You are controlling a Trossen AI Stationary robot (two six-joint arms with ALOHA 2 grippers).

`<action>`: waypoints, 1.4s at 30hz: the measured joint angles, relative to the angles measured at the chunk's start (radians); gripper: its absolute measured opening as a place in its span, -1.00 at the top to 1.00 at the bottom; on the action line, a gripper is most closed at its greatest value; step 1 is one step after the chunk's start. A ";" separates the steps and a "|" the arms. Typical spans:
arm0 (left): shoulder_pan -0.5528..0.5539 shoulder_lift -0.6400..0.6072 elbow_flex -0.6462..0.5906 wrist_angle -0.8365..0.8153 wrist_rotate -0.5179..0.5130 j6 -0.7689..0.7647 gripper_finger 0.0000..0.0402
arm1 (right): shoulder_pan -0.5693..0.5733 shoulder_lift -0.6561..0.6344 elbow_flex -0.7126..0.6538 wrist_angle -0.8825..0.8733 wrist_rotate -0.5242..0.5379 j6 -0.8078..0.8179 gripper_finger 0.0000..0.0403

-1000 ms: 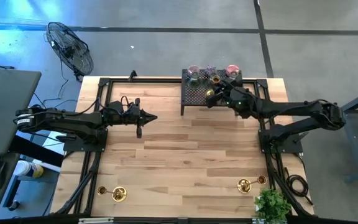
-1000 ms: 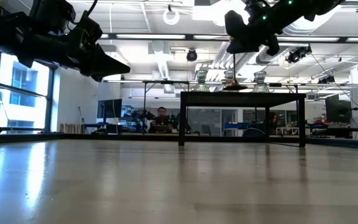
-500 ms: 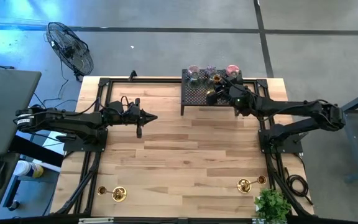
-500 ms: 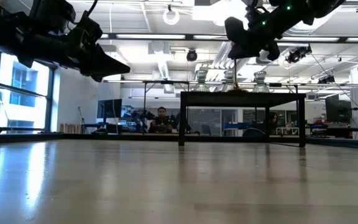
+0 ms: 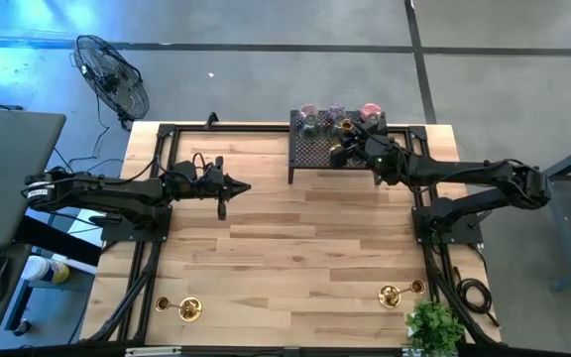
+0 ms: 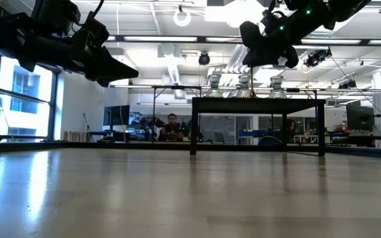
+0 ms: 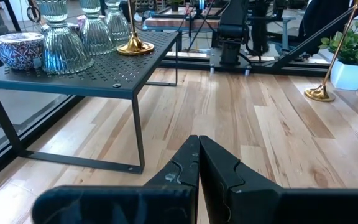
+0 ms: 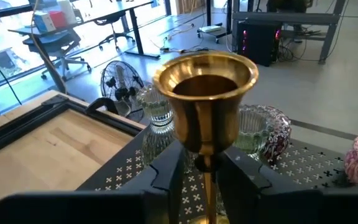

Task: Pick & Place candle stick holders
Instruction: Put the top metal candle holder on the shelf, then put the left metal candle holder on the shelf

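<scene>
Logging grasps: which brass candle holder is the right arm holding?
The brass holder on the black rack, its stem between the right gripper jaws. The other brass holders stand untouched at the table's near edge.

Grey floor (image 5: 266,25), standing fan (image 5: 112,77), bright ceiling lights (image 6: 182,18), tall windows (image 6: 22,99)

From my remote station: black perforated rack (image 5: 317,149) at the wooden counter's (image 5: 285,258) far edge, potted plant (image 5: 434,327) at one corner, floor fan (image 5: 113,79) beyond.
</scene>
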 joint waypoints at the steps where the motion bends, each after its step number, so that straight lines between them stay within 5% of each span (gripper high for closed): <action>1: 0.000 0.000 0.000 0.000 0.000 0.000 1.00 | 0.000 0.000 0.000 0.001 0.000 -0.001 0.57; 18: 0.000 0.000 0.000 -0.001 0.000 0.000 1.00 | 0.069 -0.157 0.047 -0.041 0.020 -0.136 -0.19; 23: 0.000 0.000 0.000 -0.001 0.000 0.003 1.00 | 0.236 -0.210 0.133 -0.204 0.147 -0.182 0.06; 31: 0.000 0.000 0.000 0.000 0.000 0.005 1.00 | 0.591 -0.181 0.167 -0.319 0.197 -0.136 0.94; 42: 0.000 0.000 0.000 -0.003 0.032 0.001 1.00 | 0.845 -0.159 0.167 -0.644 0.118 0.207 0.97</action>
